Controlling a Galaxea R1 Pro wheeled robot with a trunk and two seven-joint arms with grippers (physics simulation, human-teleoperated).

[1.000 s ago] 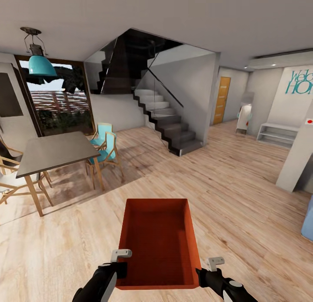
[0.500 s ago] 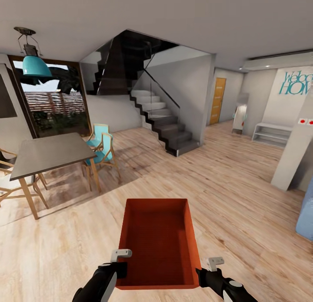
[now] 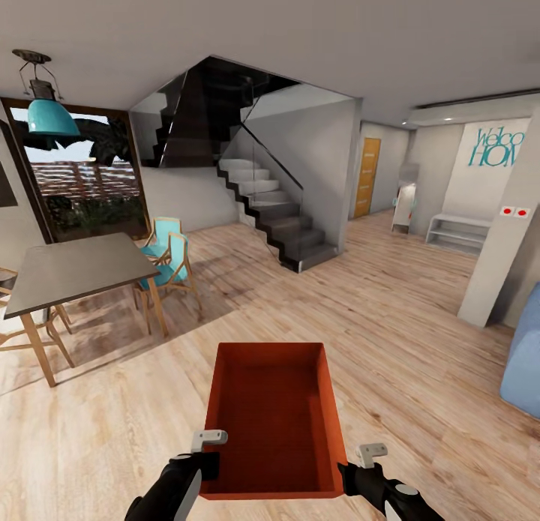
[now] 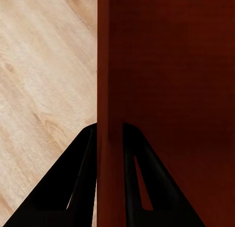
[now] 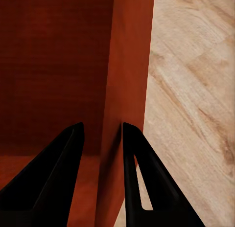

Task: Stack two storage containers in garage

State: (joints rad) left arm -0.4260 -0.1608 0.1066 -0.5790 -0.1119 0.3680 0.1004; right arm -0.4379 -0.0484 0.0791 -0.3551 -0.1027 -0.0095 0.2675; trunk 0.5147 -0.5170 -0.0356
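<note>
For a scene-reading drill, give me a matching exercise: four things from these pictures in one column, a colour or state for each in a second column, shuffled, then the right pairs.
Things:
1. storage container
2. hanging lamp
3. far door
4. left gripper

Colours or states:
A. teal shade
B. shut on one side wall of the box
C. orange-red, open-topped, nothing inside
D. orange-brown wood, down the hallway

Pairs: 1-C, 2-A, 3-D, 4-B
</note>
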